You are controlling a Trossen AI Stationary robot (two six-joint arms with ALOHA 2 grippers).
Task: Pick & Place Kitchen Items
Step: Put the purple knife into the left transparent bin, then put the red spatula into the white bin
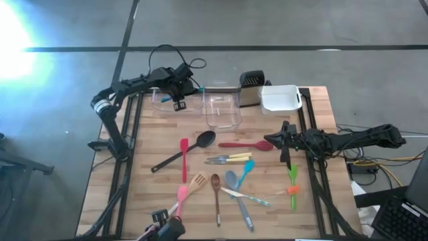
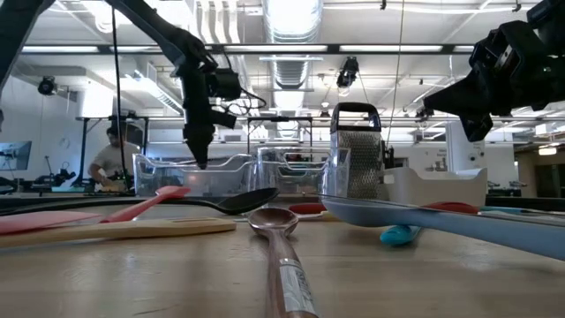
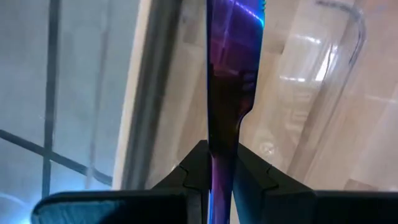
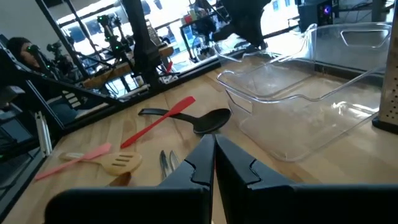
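1. The left gripper (image 1: 179,102) is held above the left clear tub (image 1: 175,100), at the far side of the table (image 1: 160,184). Its jaws are clamped narrow on a slim dark utensil with a purple-blue sheen (image 3: 227,93), seen held crosswise in the left wrist view.
2. The right gripper (image 1: 284,139) is parked just beyond the far end of the green-handled tool (image 1: 292,173), right of the red spoon (image 1: 246,144). Its jaws are fully closed and nothing is held.
3. The remaining items lie scattered nearer than the left clear tub: black ladle (image 1: 184,150), red spatula (image 1: 184,159), yellow-handled knives (image 1: 229,158), wooden slotted spatula (image 1: 195,183), pink spatula (image 1: 180,199), brown spoon (image 1: 216,194), blue spoon (image 1: 245,171), grey spoon (image 1: 237,197).
4. Risk, judged: the held utensil is gripped on a thin handle only. It could swing or slip if lowered fast, or strike the tub rim and tip out, since the tip appears close to the tub wall.
5. Risk, judged: a release from height could bounce the utensil off the hard clear floor.
6. The held item is shown plainly only in the left wrist view; from above only its blue ends show on either side of the gripper.
7. In the low view the gripper (image 2: 198,141) is seen upright behind the tub wall, with the steel grater (image 2: 354,150) beside the second tub; a person (image 2: 110,159) is seen in the room behind.
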